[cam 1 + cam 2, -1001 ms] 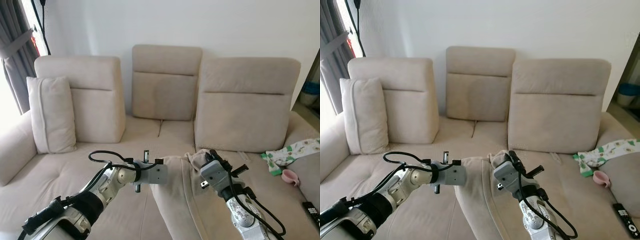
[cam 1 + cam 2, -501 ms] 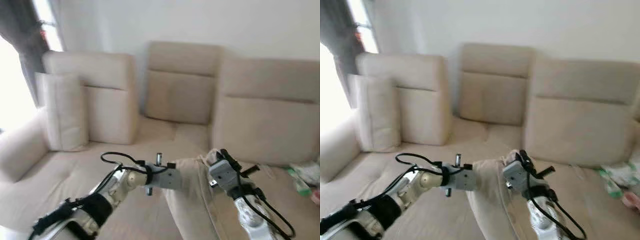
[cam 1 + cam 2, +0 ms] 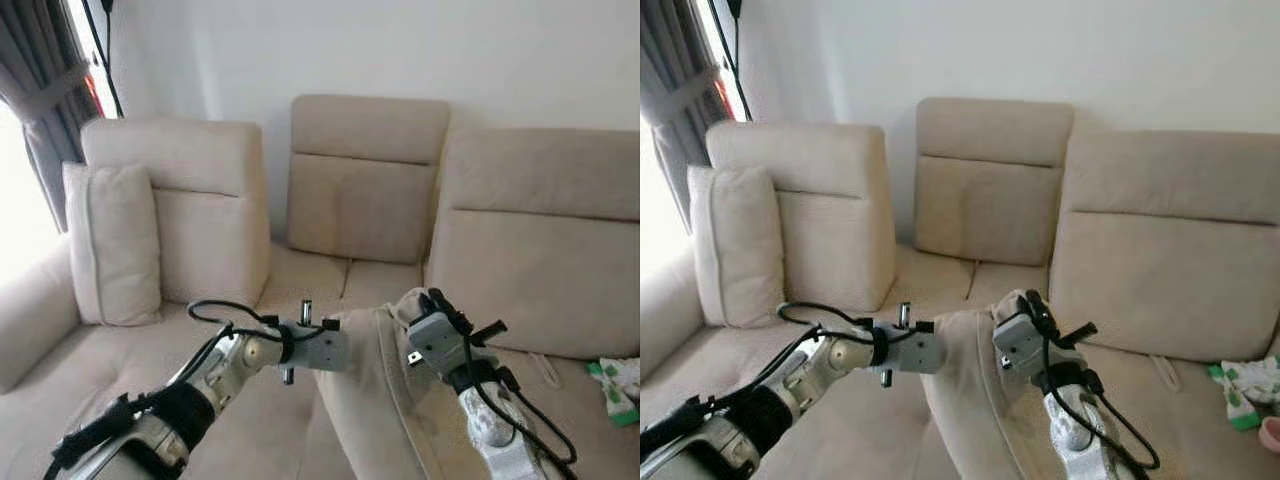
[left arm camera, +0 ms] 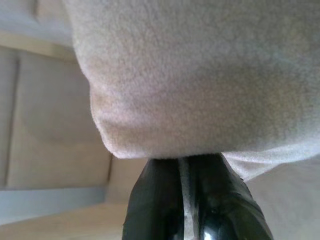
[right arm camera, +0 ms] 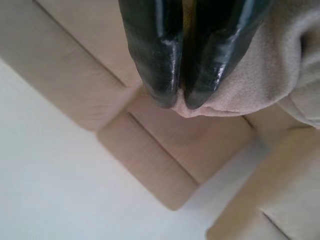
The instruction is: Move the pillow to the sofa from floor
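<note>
A beige pillow [image 3: 375,400] hangs between my two arms in front of the beige sofa [image 3: 330,275], above its seat. My left gripper [image 3: 340,345] is shut on the pillow's left top edge. In the left wrist view its black fingers [image 4: 165,200] pinch the fuzzy fabric [image 4: 200,75]. My right gripper [image 3: 415,305] is shut on the pillow's right top corner. The right wrist view has its two black fingers [image 5: 155,55] closed together over a fold of the pillow [image 5: 250,85]. The pillow's lower part runs out of view.
A second beige pillow [image 3: 110,245] leans upright at the sofa's left end by the armrest [image 3: 30,315]. A green-patterned cloth [image 3: 620,385] lies on the seat at far right. A grey curtain [image 3: 40,90] and bright window are at the left.
The camera has swung, so the sofa sits further right in the picture and the remote has left view. Both grippers have lifted the pillow slightly higher.
</note>
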{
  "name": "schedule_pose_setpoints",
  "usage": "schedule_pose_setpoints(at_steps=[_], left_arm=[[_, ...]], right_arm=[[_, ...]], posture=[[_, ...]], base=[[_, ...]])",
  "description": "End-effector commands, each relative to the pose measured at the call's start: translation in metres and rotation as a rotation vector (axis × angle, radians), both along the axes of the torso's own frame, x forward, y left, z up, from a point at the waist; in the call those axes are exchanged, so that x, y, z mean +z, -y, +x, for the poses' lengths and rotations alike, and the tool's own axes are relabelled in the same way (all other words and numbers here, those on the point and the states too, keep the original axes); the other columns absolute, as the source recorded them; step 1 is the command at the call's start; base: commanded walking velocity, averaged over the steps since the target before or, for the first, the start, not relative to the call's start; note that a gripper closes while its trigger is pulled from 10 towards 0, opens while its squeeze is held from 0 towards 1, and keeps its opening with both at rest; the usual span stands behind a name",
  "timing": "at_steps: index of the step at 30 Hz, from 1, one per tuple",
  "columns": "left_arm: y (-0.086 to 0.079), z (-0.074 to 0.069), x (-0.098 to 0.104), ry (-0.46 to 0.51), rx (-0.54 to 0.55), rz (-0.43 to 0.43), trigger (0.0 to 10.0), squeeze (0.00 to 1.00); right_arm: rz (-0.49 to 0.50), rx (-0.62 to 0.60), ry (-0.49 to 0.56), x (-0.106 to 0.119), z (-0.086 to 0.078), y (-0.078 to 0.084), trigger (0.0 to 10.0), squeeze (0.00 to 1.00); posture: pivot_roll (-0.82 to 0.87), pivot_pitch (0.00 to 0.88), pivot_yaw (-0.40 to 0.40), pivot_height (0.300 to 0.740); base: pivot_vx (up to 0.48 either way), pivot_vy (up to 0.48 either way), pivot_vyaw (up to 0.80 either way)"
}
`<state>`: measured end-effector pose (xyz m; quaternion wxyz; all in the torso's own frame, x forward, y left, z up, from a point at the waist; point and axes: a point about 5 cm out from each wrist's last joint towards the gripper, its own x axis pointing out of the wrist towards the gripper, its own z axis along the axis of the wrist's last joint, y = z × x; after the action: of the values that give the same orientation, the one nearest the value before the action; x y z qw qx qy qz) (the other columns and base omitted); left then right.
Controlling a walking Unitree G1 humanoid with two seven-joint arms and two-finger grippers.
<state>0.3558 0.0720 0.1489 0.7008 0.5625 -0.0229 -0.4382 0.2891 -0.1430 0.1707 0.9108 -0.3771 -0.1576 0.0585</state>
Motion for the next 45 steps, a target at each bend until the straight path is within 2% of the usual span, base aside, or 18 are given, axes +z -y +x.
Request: schedule_pose_setpoints(at_steps=[1,5,6,9,10,14,18,21,24,31,37,45], left_arm=[[0.022,-0.004,0.015,0.051,-0.096,-0.059,10.0,0.00],[0.026,-0.001,0.020,0.091,-0.093,-0.062,10.0,0.00],[0.031,0.001,0.027,0.122,-0.092,-0.076,10.0,0.00],[0.036,0.002,0.034,0.149,-0.089,-0.098,10.0,0.00],[0.036,0.002,0.034,0.149,-0.089,-0.098,10.0,0.00],[0.051,0.006,0.057,0.249,-0.090,-0.182,10.0,0.00],[0.055,0.008,0.065,0.289,-0.089,-0.208,10.0,0.00],[0.065,0.007,0.077,0.317,-0.106,-0.244,10.0,0.00],[0.069,0.006,0.076,0.313,-0.127,-0.221,10.0,0.00],[0.076,-0.001,0.056,0.242,-0.184,-0.157,10.0,0.00],[0.078,-0.004,0.047,0.225,-0.190,-0.159,10.0,0.00],[0.083,-0.005,0.052,0.237,-0.197,-0.200,10.0,0.00]], right_arm=[[-0.003,0.044,0.031,0.005,-0.002,-0.009,10.0,0.00],[0.029,-0.031,0.024,0.004,0.002,-0.001,10.0,0.00],[0.063,-0.112,0.029,0.006,0.005,0.009,10.0,0.00],[0.082,-0.161,0.044,0.010,0.006,0.015,10.0,0.00],[0.082,-0.161,0.044,0.010,0.006,0.015,10.0,0.00],[0.110,-0.211,0.130,0.024,0.006,0.024,10.0,0.00],[0.119,-0.229,0.168,0.031,0.005,0.026,10.0,0.00],[0.132,-0.244,0.184,0.034,0.005,0.029,10.0,0.00],[0.139,-0.254,0.163,0.031,0.006,0.029,10.0,0.00],[0.152,-0.250,0.104,0.019,0.006,0.026,10.0,0.00],[0.155,-0.258,0.075,0.013,0.006,0.026,10.0,0.00],[0.153,-0.256,0.063,0.011,0.006,0.026,10.0,0.00]], posture=[[-0.15,0.000,0.042,0.740],[-0.15,0.000,0.043,0.740],[-0.15,0.000,0.044,0.740],[-0.15,0.000,0.047,0.740],[-0.15,0.000,0.047,0.740],[-0.16,0.000,0.053,0.740],[-0.16,0.000,0.055,0.740],[-0.16,0.000,0.060,0.740],[-0.16,0.000,0.060,0.740],[-0.17,0.000,0.068,0.740],[-0.17,0.000,0.069,0.740],[-0.16,0.000,0.066,0.740]], base=[[0.000,0.000,0.00],[0.000,0.000,0.00],[0.000,0.000,0.00],[0.000,0.000,0.00],[0.000,0.000,0.00],[0.000,0.000,0.00],[0.000,0.000,0.00],[0.000,0.000,0.00],[0.000,0.000,0.00],[0.000,0.000,0.00],[0.000,0.000,0.00],[0.000,0.000,0.00]])
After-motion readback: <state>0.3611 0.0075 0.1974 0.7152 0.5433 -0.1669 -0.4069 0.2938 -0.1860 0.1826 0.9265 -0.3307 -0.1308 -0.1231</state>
